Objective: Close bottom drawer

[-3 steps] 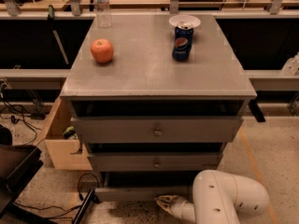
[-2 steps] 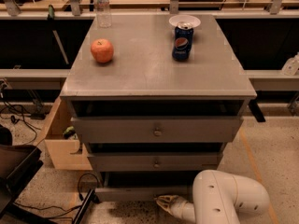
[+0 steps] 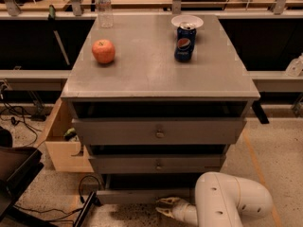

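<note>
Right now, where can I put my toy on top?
Bare: the front half of the cabinet top, and the gap between apple and soda can. Crowded: the back, with bottle and bowl. The gripper is down by the bottom drawer.

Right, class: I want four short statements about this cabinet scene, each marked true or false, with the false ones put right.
1. An apple sits on the cabinet top, left of the soda can. True.
2. The soda can lies on its side. False: it stands upright.
3. The gripper is low down near the floor, just in front of the bottom drawer. True.
4. The pale wooden box stands to the right of the cabinet. False: it is on the cabinet's left, low beside the drawers.
</note>
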